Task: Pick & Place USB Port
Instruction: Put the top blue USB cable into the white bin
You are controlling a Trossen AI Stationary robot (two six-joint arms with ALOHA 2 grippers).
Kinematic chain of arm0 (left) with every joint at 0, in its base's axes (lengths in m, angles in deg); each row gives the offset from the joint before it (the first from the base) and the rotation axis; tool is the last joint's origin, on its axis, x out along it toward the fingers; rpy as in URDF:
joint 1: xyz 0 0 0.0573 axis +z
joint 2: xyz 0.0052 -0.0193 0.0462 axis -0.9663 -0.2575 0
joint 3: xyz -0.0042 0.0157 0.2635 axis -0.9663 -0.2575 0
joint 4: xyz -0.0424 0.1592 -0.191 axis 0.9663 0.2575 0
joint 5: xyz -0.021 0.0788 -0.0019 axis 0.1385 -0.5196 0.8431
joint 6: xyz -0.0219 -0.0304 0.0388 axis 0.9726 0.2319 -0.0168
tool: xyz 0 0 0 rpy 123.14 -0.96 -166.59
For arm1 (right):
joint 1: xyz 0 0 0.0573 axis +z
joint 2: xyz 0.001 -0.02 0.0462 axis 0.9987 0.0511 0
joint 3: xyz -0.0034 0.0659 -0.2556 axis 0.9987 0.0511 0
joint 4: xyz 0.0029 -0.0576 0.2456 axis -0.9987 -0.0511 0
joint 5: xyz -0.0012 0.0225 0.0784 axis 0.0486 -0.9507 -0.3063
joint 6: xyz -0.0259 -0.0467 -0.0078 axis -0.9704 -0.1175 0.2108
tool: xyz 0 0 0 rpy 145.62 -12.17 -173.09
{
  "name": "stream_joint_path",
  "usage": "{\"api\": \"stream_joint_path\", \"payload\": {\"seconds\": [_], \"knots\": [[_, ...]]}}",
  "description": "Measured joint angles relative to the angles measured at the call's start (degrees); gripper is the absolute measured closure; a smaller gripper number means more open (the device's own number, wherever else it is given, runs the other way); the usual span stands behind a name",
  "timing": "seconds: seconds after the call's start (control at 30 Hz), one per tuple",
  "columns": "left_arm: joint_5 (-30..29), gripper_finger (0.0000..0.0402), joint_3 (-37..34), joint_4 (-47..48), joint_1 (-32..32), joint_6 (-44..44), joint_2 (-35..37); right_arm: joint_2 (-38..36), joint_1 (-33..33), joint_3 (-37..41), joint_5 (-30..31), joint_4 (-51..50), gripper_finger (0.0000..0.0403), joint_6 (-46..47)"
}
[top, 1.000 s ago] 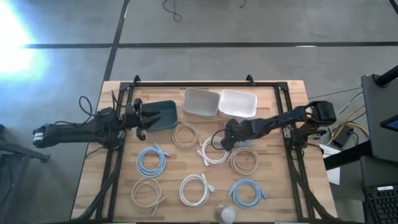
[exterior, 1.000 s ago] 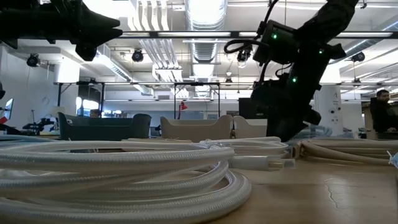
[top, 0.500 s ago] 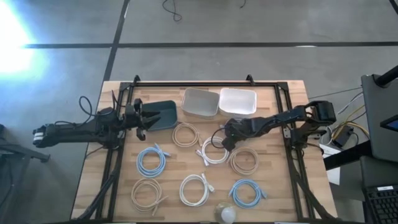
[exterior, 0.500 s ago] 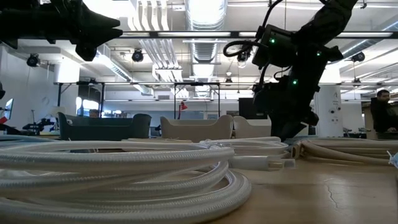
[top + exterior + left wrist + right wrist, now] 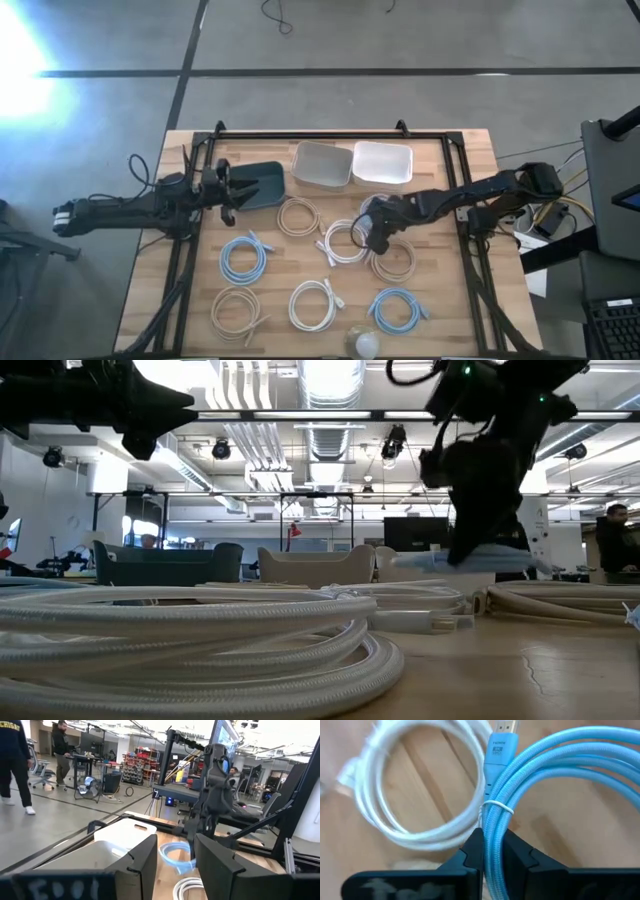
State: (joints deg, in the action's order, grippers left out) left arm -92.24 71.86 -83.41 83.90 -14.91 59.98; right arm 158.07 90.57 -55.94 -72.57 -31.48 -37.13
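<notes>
— Right pincer (image 5: 492,851)?
— Clamped on the bundled strands of a blue cable (image 5: 555,772), just below a thin tie; plug marked HDMI, not USB, pointing away from the wrist. Seen from above, right pincer (image 5: 378,232) over mid-table, above a white coil (image 5: 345,241) and just beside a beige coil (image 5: 393,260).
— Cable touching the table (image 5: 450,300)?
— Lifted clear in the low view: blue cable (image 5: 470,563) hanging level under the dark arm, above the coils lying on the wood.
— Left pincer (image 5: 226,186)?
— Far left of the table, at the left edge of a dark bin (image 5: 262,184), fingers parted with nothing between them; same open gap in its wrist view (image 5: 175,865).
— Further out?
— Two white bins at the far edge, side by side: left one (image 5: 321,164), right one (image 5: 383,165). Beige coil (image 5: 297,216) near of them. Blue coil (image 5: 244,258) to the left, another blue coil (image 5: 397,309) near right. Along the near side a beige coil (image 5: 238,309) and a white coil (image 5: 317,304). Small round pale thing (image 5: 364,344) on the near edge; cannot tell what.
— Beyond the table?
— People standing in the room, far off.
</notes>
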Motion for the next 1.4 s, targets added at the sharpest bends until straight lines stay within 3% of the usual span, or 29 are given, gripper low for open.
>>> {"api": "stream_joint_path", "payload": {"seconds": [0.3,0.53,0.6,0.77,1.03,1.4], "knots": [[-0.04,0.0266,0.00,0.01,0.02,0.00,-1.75,-8.86,0.41,-0.04,7.29,1.63,0.0361,-5.91],[-0.07,0.0266,-0.07,0.35,0.07,0.00,-2.28,-12.84,-0.55,-0.12,34.81,6.17,0.0358,-21.97],[-0.11,0.0266,-0.07,-0.19,0.04,0.00,-2.16,-12.52,-1.78,-0.13,39.27,8.58,0.0357,-26.40],[-0.11,0.0266,-0.07,-0.10,0.04,0.00,-2.29,-8.33,-7.03,-0.01,37.65,15.26,0.0361,-29.85],[-0.11,0.0266,-0.07,-0.50,0.04,0.00,-2.38,4.95,-15.06,0.09,37.36,16.61,0.0358,-29.00],[-0.09,0.0266,-0.07,-0.40,0.04,-0.02,-2.40,17.23,-18.61,-0.74,38.79,23.82,0.0353,-32.60]]}}
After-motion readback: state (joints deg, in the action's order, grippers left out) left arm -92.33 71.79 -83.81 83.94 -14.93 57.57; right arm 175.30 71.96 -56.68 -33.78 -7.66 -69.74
